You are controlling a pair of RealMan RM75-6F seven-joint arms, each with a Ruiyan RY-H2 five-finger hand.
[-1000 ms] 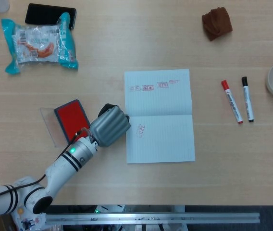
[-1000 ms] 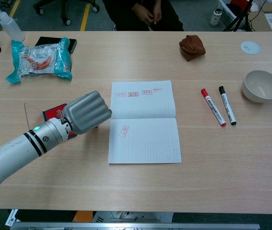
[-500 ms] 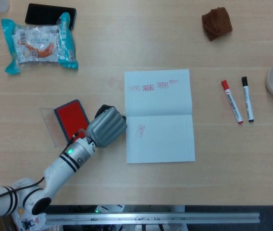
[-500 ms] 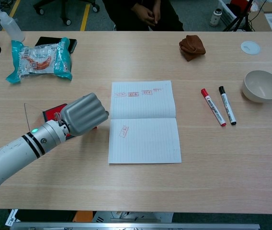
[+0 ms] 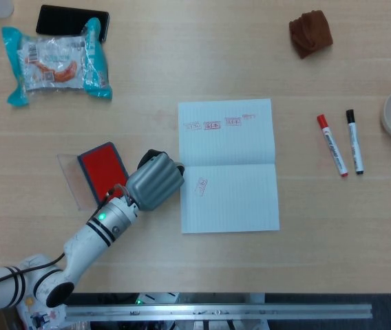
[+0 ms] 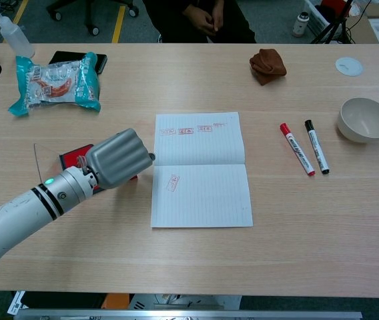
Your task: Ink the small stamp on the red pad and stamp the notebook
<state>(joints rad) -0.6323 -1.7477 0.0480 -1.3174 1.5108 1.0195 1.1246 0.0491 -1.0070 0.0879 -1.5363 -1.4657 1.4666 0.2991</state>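
Viewing the table (image 5: 202, 62) from the head camera, we locate the left hand (image 5: 155, 180) just left of the notebook (image 5: 228, 165), between it and the red pad (image 5: 103, 168). Its fingers are curled inward with the back of the hand facing the cameras; a small dark object protrudes at the knuckle side, but we cannot tell whether this is the small stamp or whether the hand grips anything. The stamp itself cannot be identified with certainty in either view. The red pad lies open at 9 o'clock from the hand, its clear lid (image 5: 71, 180) opened out to its left. The notebook lies open and flat at 3 o'clock from the hand, with a row of red stamp impressions (image 5: 213, 124) near its top edge and one tilted impression (image 5: 200, 185) on the lower page. At 3 o'clock from the notebook, well apart, we note a red marker (image 5: 332, 145) and a black marker (image 5: 354, 141) lying side by side. A white bowl (image 6: 365, 120) sits further right. A snack packet (image 5: 56, 60) lies at 11 o'clock from the pad. We do not see the right hand in either view.
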